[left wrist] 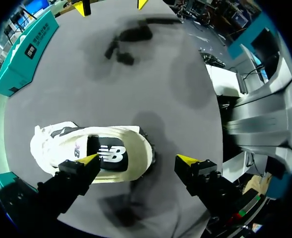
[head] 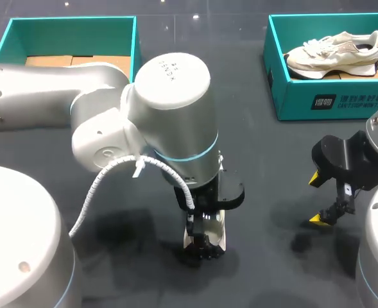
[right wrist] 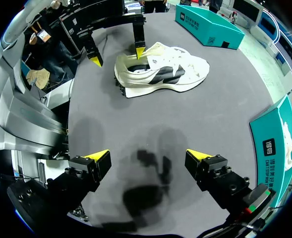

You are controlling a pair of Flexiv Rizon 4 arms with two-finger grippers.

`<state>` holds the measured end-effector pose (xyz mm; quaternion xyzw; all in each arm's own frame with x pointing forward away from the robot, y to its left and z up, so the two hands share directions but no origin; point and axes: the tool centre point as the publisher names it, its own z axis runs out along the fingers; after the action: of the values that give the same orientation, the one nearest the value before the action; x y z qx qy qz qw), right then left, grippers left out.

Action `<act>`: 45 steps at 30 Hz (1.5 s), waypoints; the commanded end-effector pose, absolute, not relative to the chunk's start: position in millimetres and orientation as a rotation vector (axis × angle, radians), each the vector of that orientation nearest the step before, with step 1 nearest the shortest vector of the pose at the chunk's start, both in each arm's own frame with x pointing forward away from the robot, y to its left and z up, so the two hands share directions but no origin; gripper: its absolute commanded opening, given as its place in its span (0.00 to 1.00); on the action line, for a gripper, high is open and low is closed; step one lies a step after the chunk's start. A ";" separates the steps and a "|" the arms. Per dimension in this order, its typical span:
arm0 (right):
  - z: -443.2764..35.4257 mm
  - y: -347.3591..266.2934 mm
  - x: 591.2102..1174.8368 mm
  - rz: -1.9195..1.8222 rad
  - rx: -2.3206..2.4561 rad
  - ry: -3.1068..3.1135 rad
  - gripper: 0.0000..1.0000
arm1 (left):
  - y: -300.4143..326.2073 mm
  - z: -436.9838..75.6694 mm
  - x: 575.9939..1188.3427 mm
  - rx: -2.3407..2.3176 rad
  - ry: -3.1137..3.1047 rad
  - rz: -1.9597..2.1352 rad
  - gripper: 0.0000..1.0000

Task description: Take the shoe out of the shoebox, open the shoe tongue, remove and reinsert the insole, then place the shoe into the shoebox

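A white shoe (left wrist: 51,144) with black side marks stands upright on the dark table, under my left gripper (left wrist: 138,159). That gripper is open: one yellow-tipped finger (left wrist: 88,159) sits at the shoe's opening over the black insole (left wrist: 111,154), the other stands outside beyond the heel. In the head view my left arm hides most of the shoe (head: 218,232). The right wrist view shows the shoe (right wrist: 170,74) well ahead of my right gripper (right wrist: 148,156), which is open over bare table with nothing between its fingers. The teal shoebox (head: 330,99) at the back right holds a second white shoe (head: 333,54).
Another open teal box (head: 9,35) with a cardboard floor stands at the back left, partly behind my left arm. My right gripper (head: 317,199) hangs to the right of the shoe, with open tabletop between them.
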<state>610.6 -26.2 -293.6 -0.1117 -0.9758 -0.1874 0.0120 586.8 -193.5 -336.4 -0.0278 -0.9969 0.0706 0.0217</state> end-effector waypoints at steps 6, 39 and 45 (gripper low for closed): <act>-293.7 -26.7 608.1 -0.585 -0.350 -3.046 1.00 | -201.7 -360.4 586.2 -0.076 -3.092 0.197 1.00; -293.7 -26.7 608.1 -0.585 -0.350 -3.046 1.00 | -204.1 -387.0 575.6 0.038 -3.115 0.099 0.00; -293.7 -26.7 608.1 -0.585 -0.350 -3.046 1.00 | -201.1 -383.2 574.6 0.059 -3.116 0.110 0.00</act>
<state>610.6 -26.2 -293.6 -0.1117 -0.9758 -0.1874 0.0120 575.6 -204.8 -386.7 0.0176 -0.9993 0.0316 0.0132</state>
